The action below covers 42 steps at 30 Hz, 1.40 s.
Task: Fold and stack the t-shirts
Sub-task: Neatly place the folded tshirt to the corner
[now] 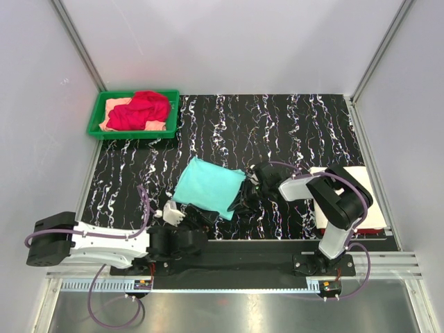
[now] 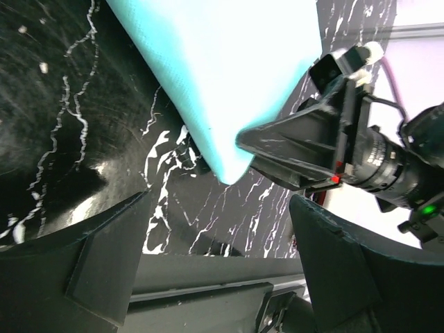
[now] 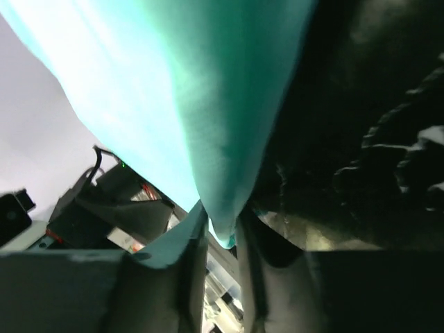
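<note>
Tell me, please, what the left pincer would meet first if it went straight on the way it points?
Probably the teal shirt: its corner lies straight ahead of the open left pincer, pinched by the right pincer; depth is unclear.

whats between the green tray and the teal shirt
Nothing but bare table. In the top view, the stretch from the tray to the teal shirt is just black marbled surface.

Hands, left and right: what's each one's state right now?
Left hand: open, holding nothing.
Right hand: closed on the edge of the mint-teal t-shirt.
</note>
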Each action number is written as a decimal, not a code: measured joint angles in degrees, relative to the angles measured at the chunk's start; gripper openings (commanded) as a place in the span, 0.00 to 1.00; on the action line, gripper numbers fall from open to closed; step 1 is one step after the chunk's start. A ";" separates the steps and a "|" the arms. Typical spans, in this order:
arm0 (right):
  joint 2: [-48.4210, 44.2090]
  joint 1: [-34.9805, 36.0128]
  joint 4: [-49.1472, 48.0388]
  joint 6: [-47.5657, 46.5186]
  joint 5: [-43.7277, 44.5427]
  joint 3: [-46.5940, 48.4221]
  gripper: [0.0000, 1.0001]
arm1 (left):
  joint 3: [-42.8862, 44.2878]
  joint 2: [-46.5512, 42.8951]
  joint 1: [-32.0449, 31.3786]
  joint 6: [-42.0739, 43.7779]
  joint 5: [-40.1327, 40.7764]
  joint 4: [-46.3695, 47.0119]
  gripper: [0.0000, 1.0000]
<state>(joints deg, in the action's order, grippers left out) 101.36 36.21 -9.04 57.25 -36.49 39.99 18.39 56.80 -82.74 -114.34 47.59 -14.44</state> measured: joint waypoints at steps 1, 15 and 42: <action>0.24 0.02 0.07 0.11 0.46 0.00 0.25 | -0.22 0.63 -0.02 -0.04 0.24 1.16 0.86; -2.23 0.07 5.44 1.70 0.31 2.43 0.00 | -5.70 7.98 0.00 -0.22 2.69 16.74 0.83; -2.38 0.07 4.15 5.79 -4.87 1.36 0.03 | -7.85 30.67 9.64 0.96 -0.37 55.78 0.70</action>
<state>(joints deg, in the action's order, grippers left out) 98.98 36.27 -4.89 63.05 -41.36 41.34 10.55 87.46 -73.10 -113.38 47.22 41.34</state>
